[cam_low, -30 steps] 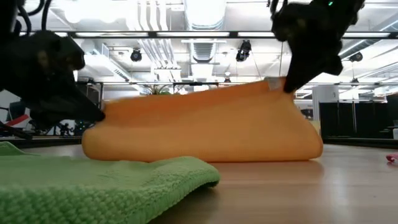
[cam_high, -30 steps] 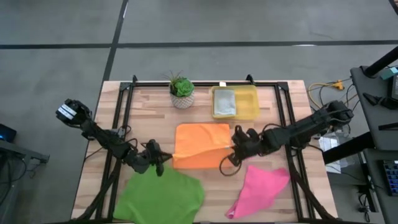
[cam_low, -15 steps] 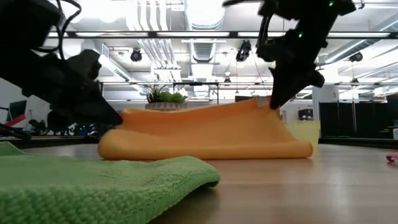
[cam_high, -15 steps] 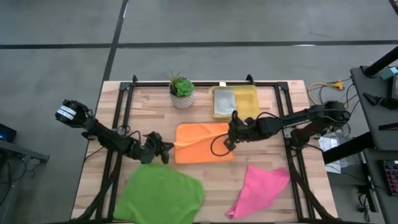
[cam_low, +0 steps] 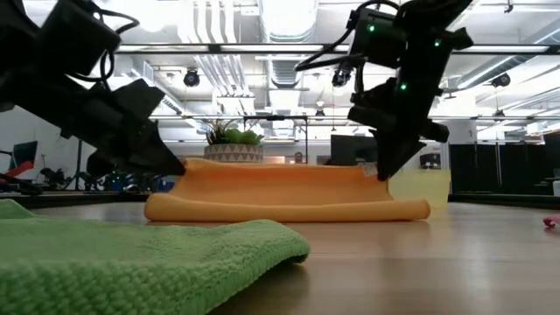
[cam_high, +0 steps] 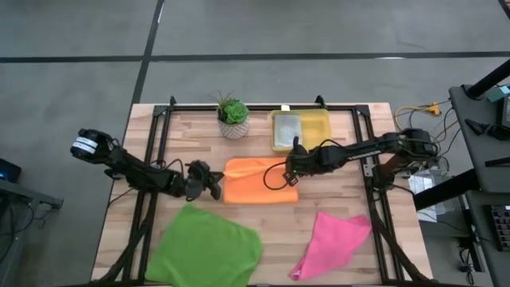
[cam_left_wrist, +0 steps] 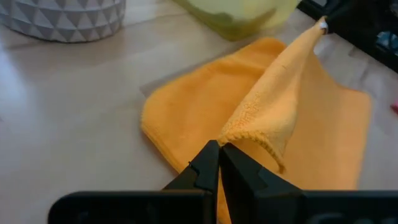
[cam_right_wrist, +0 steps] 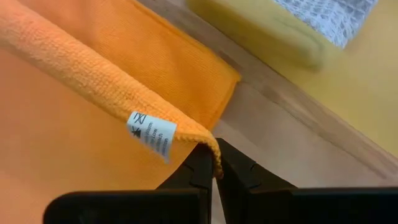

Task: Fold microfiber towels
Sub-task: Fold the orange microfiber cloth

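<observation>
Folding the orange towel [cam_high: 256,182] in half, mid-table.

We pinch one corner in each gripper, left gripper [cam_high: 217,182] and right gripper [cam_high: 292,166], both clamped on the lifted edge; next we should lay it flush on the far edge and let go. Green towel [cam_high: 204,249] and pink towel [cam_high: 331,239] wait unfolded near us. Wooden table [cam_high: 183,143], plant pot [cam_high: 233,126], yellow bin [cam_high: 317,131]; open lab hall behind.
</observation>
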Tool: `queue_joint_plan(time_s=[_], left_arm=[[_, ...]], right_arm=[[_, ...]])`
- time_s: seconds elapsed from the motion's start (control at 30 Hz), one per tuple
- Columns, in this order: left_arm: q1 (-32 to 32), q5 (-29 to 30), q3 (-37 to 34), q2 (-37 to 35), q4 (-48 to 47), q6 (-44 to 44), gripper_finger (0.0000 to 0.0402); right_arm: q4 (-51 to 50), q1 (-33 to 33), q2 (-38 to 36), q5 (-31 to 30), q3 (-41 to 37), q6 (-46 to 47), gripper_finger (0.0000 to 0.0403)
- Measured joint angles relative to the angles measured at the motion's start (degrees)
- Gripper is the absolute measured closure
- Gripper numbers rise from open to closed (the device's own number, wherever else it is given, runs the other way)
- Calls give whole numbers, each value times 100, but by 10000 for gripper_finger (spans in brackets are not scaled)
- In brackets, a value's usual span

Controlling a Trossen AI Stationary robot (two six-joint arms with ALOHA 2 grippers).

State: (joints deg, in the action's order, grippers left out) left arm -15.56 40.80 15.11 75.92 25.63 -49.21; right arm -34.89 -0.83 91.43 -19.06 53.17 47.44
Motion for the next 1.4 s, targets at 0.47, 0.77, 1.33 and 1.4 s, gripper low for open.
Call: queue_joint_plan(time_s=[0.47,0.77,1.33,1.4], left_arm=[[549,2,0,-46,525,800,252],[620,-1813,2,72,586,1630,245],[1072,-1971,319,1163,650,1685,400],[1204,-1971,435,1257,724,1657,400]], right_arm=[[157,-351,-317,-322,296,-329,283],[1073,469,-313,312,273,-438,247],[2207,838,1344,803,403,-96,393],[2207,843,1512,978,466,-98,394]])
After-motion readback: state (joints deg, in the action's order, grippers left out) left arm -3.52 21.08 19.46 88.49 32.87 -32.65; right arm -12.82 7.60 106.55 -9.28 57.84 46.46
